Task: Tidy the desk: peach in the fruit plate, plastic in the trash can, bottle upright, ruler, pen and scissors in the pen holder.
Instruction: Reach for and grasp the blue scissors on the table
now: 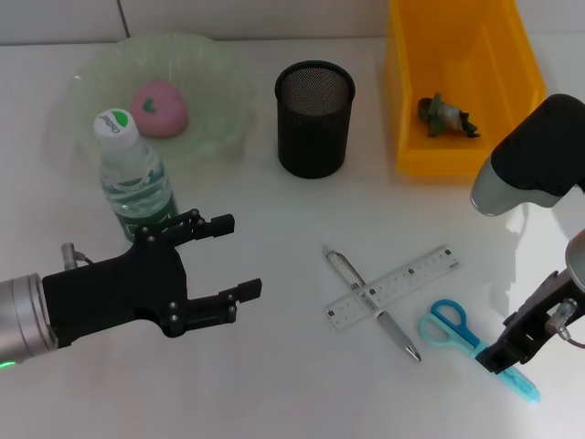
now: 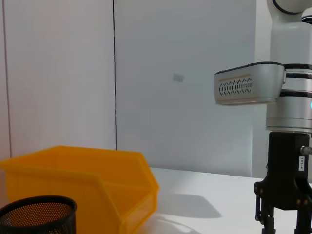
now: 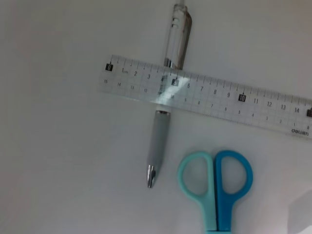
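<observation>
The right tool (image 1: 514, 352) hangs low over the blades of the scissors (image 1: 457, 331), its grip still open, beside the ruler (image 1: 391, 287) lying across the pen (image 1: 372, 303) on the white desk (image 1: 274, 384), while the left tool (image 1: 233, 256), released, hovers beside the upright bottle (image 1: 133, 178).

White counter (image 1: 274, 366) fills the head view; behind it, pale grey wall panels (image 2: 185, 78) with a dark vertical seam (image 2: 114, 73) left of centre.
</observation>
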`<state>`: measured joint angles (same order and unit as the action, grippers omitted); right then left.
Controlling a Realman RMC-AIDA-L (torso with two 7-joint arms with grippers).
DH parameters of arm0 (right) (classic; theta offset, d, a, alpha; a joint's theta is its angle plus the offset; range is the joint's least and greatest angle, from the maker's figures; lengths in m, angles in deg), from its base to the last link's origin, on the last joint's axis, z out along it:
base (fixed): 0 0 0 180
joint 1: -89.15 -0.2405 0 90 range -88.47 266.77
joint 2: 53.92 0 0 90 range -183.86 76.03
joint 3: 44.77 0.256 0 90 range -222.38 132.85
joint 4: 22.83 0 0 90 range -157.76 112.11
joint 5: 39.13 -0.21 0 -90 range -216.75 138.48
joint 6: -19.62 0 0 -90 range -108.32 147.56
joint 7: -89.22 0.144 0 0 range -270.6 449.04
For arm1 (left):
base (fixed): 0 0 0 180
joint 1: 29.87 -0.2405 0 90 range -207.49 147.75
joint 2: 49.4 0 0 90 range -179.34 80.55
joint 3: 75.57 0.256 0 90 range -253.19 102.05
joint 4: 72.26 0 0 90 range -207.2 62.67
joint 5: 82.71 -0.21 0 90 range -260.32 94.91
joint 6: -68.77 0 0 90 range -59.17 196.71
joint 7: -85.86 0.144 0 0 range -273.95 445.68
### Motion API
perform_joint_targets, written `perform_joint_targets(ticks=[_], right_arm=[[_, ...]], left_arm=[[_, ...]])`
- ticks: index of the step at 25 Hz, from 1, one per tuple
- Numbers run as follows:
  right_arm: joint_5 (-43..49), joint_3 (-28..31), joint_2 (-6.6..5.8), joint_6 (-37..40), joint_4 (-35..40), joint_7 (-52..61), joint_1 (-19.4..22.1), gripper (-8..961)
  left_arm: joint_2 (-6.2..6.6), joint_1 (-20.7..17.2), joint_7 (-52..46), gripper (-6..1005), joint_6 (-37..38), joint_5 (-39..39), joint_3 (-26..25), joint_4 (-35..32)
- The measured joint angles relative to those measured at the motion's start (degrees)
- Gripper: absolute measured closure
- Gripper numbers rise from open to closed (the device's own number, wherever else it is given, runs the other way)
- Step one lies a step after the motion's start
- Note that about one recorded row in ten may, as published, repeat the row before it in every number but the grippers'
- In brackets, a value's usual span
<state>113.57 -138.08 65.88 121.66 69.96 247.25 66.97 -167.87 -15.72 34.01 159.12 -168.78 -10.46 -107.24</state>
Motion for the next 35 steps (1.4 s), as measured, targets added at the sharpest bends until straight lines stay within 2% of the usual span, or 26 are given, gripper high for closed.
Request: perform_joint_targets(ticks=[6, 23, 28, 35], right_arm=[[-0.8, -0.9, 0.07, -1.5, -1.2, 0.3, 0.1, 358], [-0.8, -1.1, 0.04, -3.0, -2.8, 0.4, 0.1, 432], [-0.8, -1.1, 0.01, -3.5, -3.1, 0.5, 0.0, 512], [-0.8, -2.1, 0.0, -4.2, -4.5, 0.6, -0.3, 513]], left_arm=[[0.0, 0.0, 0.0, 207, -0.1, 0.0, 0.3, 0.0], [0.0, 0.3, -0.1, 229, -0.1, -0.1, 0.4, 0.0], [0.0, 0.4, -0.2, 234, 0.0, -0.1, 0.4, 0.0], [-0.01, 0.5, -0.2, 234, -0.2, -0.1, 0.3, 0.0]])
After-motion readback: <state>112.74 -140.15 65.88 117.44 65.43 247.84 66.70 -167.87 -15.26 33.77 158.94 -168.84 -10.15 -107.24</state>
